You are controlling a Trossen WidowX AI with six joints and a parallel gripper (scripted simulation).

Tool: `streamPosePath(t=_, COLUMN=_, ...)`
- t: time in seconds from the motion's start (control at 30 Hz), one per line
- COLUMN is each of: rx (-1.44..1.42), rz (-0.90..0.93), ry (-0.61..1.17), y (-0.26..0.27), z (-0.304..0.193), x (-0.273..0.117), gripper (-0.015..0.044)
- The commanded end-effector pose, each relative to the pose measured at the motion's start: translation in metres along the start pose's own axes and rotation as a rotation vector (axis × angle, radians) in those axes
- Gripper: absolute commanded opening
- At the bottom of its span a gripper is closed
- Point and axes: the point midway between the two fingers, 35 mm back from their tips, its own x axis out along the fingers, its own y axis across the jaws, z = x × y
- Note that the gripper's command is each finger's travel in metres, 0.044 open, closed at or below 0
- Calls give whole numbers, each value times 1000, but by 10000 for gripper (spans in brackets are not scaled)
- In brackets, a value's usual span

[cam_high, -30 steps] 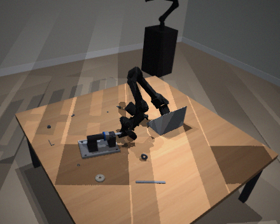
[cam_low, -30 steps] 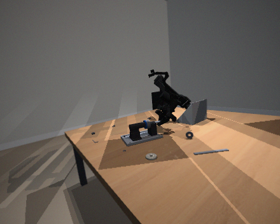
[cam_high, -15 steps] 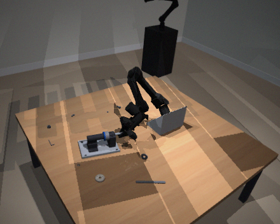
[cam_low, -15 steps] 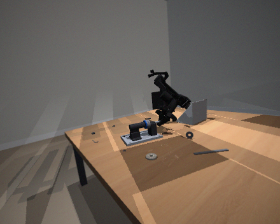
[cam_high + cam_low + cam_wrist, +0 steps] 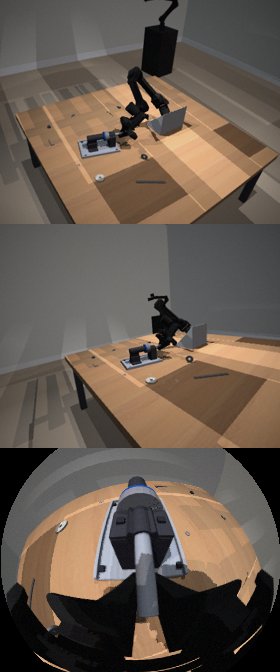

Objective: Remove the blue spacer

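The housing block [image 5: 92,146] [image 5: 135,358] with its dark cylinder stands on a pale base plate [image 5: 102,154] [image 5: 143,364]. The blue spacer [image 5: 105,135] [image 5: 146,348] sits against the cylinder's near end. Grey spacers [image 5: 108,135] [image 5: 149,348] [image 5: 137,499] fill the room between it and the smaller support block [image 5: 112,140] [image 5: 153,353] [image 5: 141,545]; their exact number cannot be told. The grey shaft [image 5: 118,133] [image 5: 145,555] sticks out of the support block toward the arm. My gripper [image 5: 122,133] [image 5: 160,347] [image 5: 143,575] is shut on the shaft's outer end. The shaft's inner end is hidden.
A white ring [image 5: 96,178] [image 5: 147,380] [image 5: 61,526], a dark ring [image 5: 142,156] [image 5: 187,360] and a dark bar [image 5: 150,182] [image 5: 210,375] lie in front of the arm. A grey angled panel [image 5: 173,121] [image 5: 199,336] stands beside the arm. Small hardware lies behind and left of the plate.
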Motion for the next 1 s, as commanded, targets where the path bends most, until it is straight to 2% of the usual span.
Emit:
streamPosePath(t=0.0, rx=-2, rz=0, ry=2, y=0, z=-2, x=-1, gripper=0)
streamPosePath(t=0.97, rx=-2, rz=0, ry=2, y=0, z=-4, x=-3, gripper=0)
